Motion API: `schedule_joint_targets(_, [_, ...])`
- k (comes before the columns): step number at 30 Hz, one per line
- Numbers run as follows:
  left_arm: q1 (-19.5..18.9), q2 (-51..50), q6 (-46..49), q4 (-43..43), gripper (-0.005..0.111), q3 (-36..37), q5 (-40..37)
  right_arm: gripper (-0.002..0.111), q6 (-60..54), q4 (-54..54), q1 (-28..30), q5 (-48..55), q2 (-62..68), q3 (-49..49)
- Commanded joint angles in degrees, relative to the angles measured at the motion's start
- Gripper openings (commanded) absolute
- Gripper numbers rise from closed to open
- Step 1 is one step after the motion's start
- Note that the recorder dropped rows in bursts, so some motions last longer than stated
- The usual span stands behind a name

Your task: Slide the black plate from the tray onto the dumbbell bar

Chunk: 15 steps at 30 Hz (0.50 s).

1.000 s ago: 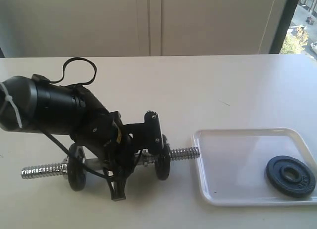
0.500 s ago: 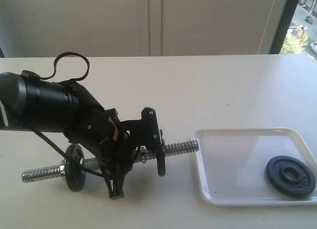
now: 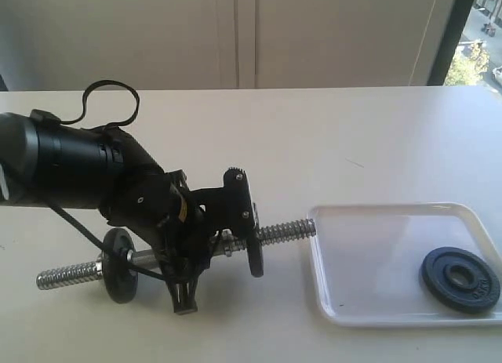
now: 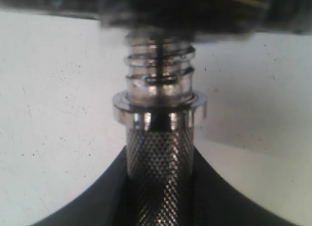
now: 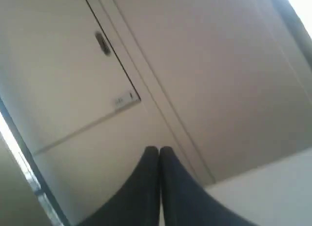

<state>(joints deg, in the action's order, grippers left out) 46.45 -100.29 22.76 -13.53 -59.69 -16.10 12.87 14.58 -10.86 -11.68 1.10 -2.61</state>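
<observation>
1. The left gripper (image 3: 192, 257) clamps the dumbbell bar (image 3: 282, 232) at its middle, left of the tray (image 3: 369, 261).
2. The black plate (image 3: 460, 279) lies in the tray's near right corner.
3. The right gripper (image 5: 159, 160) has its fingers pressed together.

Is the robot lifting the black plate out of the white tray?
No, the black plate lies flat inside the tray, with nothing holding it.

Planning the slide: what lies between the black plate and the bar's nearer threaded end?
In the exterior view, only bare floor and low rim of the tray separate the black plate from the dumbbell bar.
</observation>
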Motion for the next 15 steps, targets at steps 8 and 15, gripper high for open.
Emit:
schedule_joint_targets(8, [-0.1,3.0,-0.6,-0.2,0.000,-1.0,4.1,0.000,-23.7,-9.9,-0.1,70.0,69.7,-47.8])
schedule_joint_targets(15, [-0.1,3.0,-0.6,-0.2,0.000,-1.0,4.1,0.014,-23.6,-14.6,-0.1,68.7,89.4,-52.0])
